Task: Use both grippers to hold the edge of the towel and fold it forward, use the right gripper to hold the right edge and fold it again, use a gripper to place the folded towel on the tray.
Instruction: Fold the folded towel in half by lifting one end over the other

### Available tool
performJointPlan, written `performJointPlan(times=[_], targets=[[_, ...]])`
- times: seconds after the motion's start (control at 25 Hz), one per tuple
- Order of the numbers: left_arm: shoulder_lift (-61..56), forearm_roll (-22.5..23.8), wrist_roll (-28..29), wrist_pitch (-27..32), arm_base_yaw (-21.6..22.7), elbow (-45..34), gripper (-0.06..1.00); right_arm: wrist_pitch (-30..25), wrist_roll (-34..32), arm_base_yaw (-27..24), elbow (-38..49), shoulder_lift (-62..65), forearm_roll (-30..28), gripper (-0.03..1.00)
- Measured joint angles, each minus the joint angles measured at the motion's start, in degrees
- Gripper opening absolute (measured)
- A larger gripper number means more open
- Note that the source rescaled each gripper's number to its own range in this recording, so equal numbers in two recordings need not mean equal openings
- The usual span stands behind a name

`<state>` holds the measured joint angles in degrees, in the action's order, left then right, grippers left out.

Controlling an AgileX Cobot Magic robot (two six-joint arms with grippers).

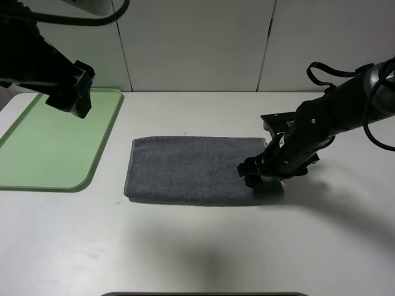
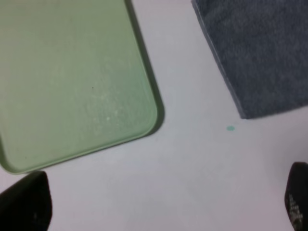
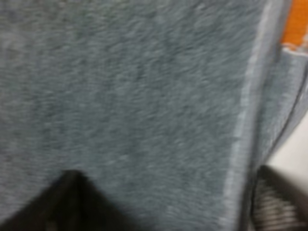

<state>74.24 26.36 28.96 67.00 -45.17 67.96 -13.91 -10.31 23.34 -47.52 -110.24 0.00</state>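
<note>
Black and thin, a dark strip (image 1: 203,294) is showing at the bottom edge of the high view, and the bare white tabletop (image 1: 203,246) is stretching away behind it. Midway across that table the dark grey rectangular terry towel (image 1: 191,169) is lying flat with its long sides running left to right. It is sitting to the right of the pale green rectangular plastic tray (image 1: 102,148), apart from it and not on it.

On the right, the black jawed right gripper (image 1: 253,177) is reaching down onto the towel's right end. In the right wrist view its fingers (image 3: 67,202) are standing well apart. One is lying over the grey terry face and the other is sitting just off the pale stitched hem (image 3: 245,120), by the white table, so the cloth is not being pinched. Beyond that hem a lower layer with an orange patch (image 3: 296,21) is peeking out.

On the left, the black jawed left gripper (image 1: 79,106) is hanging above the far right part of the tray. Its fingers (image 2: 26,202) are spread wide and are holding nothing. The left wrist view is looking down on a rounded tray corner, a towel corner, and a tiny teal speck (image 2: 230,128) on the table between them.
</note>
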Motion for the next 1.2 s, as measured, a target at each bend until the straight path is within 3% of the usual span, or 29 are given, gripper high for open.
performJointPlan(times=[0.32,0.84,1.2], targets=[[0.0,0.0,0.0,0.0,0.0,0.0,0.98,1.7,-0.2,0.0,0.2,-0.2,2.1,0.11],[0.0,0.0,0.0,0.0,0.0,0.0,0.98,0.0,-0.2,0.0,0.1,0.4,-0.4,0.10],[0.0,0.0,-0.1,0.0,0.0,0.0,0.98,-9.3,-1.1,0.0,0.8,6.5,-3.3,0.10]])
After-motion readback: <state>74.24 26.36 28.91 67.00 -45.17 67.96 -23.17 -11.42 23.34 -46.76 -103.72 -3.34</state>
